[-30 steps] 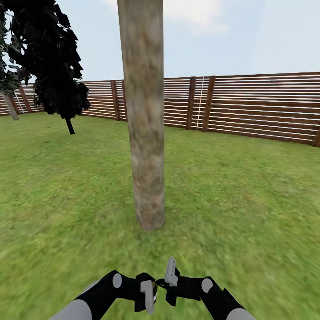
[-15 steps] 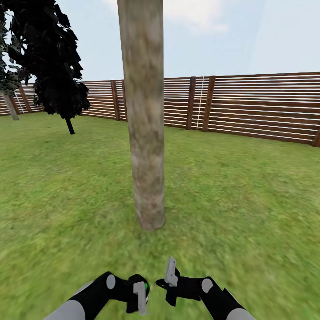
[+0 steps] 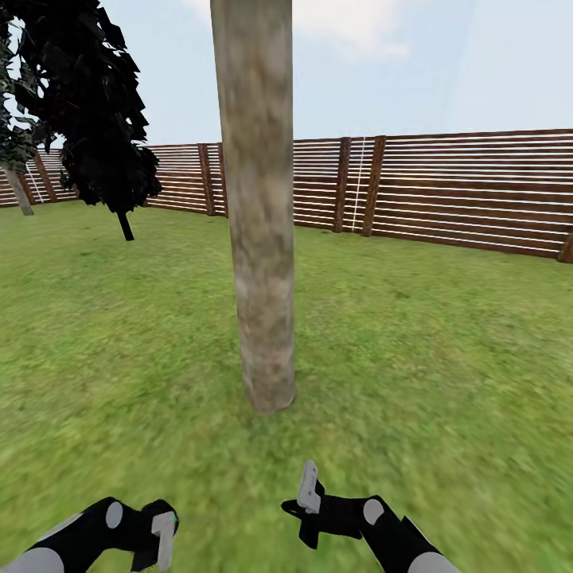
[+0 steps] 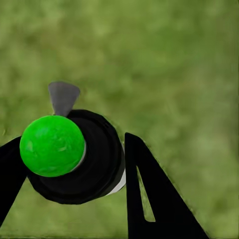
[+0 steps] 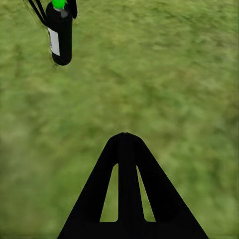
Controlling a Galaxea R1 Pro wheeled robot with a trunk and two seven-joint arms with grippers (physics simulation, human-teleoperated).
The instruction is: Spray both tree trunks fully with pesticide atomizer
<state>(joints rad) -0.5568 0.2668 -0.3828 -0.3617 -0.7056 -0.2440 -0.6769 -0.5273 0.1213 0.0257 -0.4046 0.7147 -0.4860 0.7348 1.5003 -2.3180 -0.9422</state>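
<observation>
The tree trunk (image 3: 261, 207), thick and pale grey-tan with brown blotches, rises from the grass straight ahead and runs out of the head view's top. My left gripper (image 3: 159, 537) sits low at the left, shut on the pesticide atomizer (image 4: 94, 162), a black bottle with a round green cap and a grey nozzle. The right wrist view shows the atomizer (image 5: 59, 40) hanging upright above the grass in the left gripper's fingers (image 5: 37, 10). Low in the middle, short of the trunk's base, my right gripper (image 3: 306, 493) is shut with nothing in it, its fingers (image 5: 125, 149) pressed together.
A black cone-shaped tree (image 3: 103, 119) stands at the back left. A brown slatted fence (image 3: 446, 187) runs across the back. At the far left edge a second pale trunk (image 3: 17, 191) leans. Green lawn (image 3: 446, 342) spreads on both sides of the trunk.
My left arm has swung left with the atomizer, from beside the right gripper to the view's lower left corner. The right arm and the camera have stayed put.
</observation>
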